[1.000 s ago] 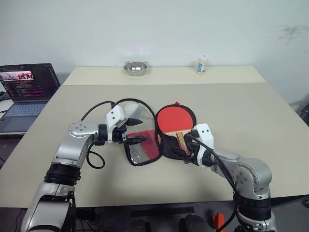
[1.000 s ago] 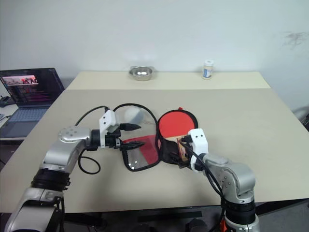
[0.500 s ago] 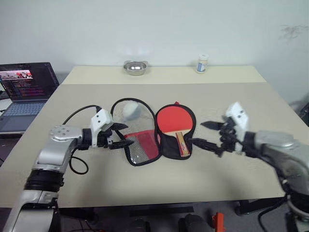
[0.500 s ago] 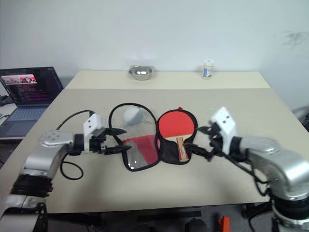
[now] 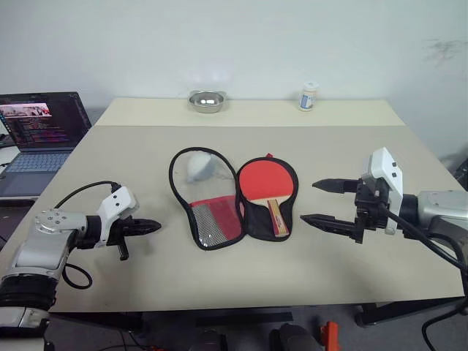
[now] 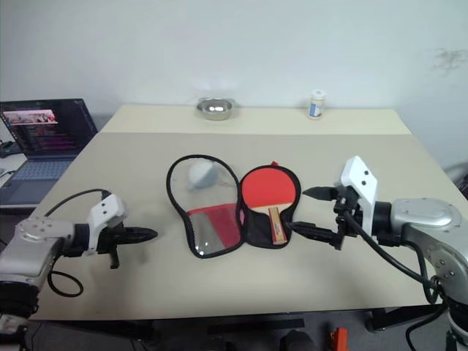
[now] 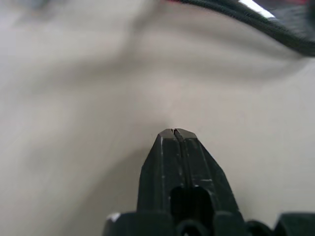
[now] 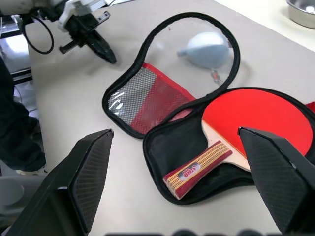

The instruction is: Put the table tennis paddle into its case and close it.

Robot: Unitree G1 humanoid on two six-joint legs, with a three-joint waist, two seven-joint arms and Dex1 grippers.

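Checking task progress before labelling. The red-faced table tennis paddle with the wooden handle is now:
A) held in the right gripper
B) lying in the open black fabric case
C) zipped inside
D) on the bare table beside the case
B: the red-faced paddle lies on the right half of the open black case, both flaps spread flat, no gripper touching it.

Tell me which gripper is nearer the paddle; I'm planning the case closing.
Right. The right gripper hangs open just right of the paddle in the open case; the left gripper, shut, sits well left, beyond the case.

We see silver-grey arms with black joints, white wrist blocks, looping black cables, and black tapered fingers (image 5: 146, 226) on each gripper (image 5: 325, 202).
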